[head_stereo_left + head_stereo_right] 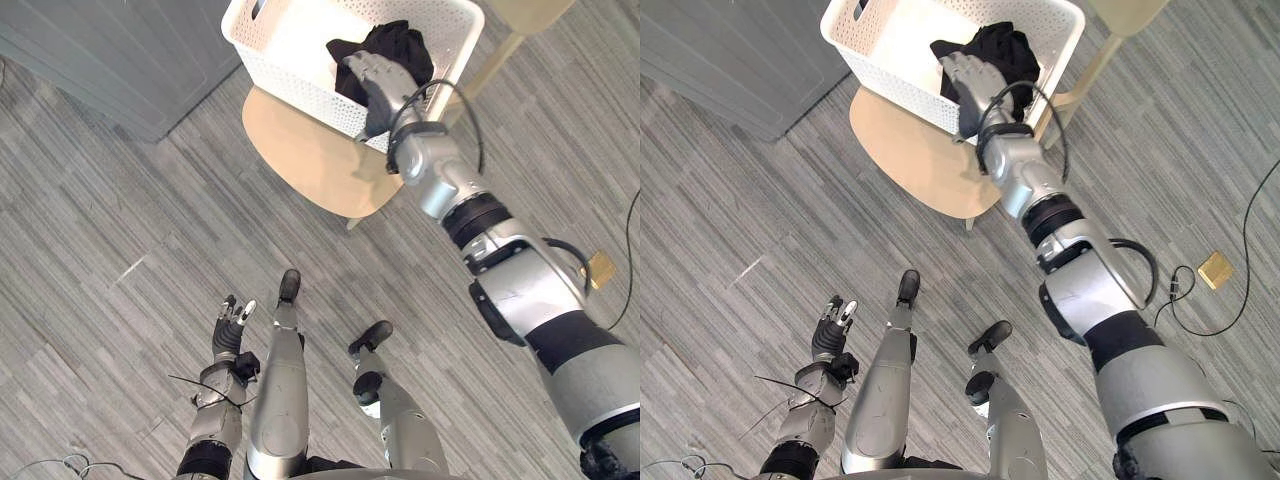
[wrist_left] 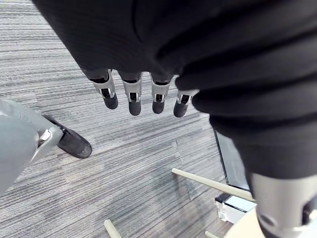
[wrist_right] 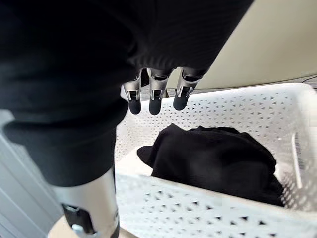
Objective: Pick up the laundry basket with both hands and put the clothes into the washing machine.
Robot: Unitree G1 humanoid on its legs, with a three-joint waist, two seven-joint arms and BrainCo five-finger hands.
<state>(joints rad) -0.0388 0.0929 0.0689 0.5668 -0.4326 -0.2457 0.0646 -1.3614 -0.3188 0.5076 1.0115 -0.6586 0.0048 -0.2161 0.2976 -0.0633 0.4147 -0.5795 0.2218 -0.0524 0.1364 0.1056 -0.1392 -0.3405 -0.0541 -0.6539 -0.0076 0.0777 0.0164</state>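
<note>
The white laundry basket (image 1: 290,72) sits on a pale wooden seat (image 1: 310,160) ahead of me. It is set at a slant, with its long axis running from far-left to near-right, so a corner rather than a flat side faces the robot. The black clothes (image 1: 398,42) are heaped at its right end, and the left end is bare.

My right hand (image 1: 376,85) reaches over the near rim by that right corner, just above the heap. Its fingers (image 3: 153,99) are straight and hold nothing, and the right wrist view shows them apart from the cloth.

My left hand (image 1: 232,325) hangs low at the robot's side, well apart from the basket, with fingers (image 2: 133,101) straight and empty too. The right arm is the nearer by far.

I judge the lift turns on bringing the left hand up to the basket's left end and setting the right on the rim at the opposite end, one hand at each end of the long axis.
</note>
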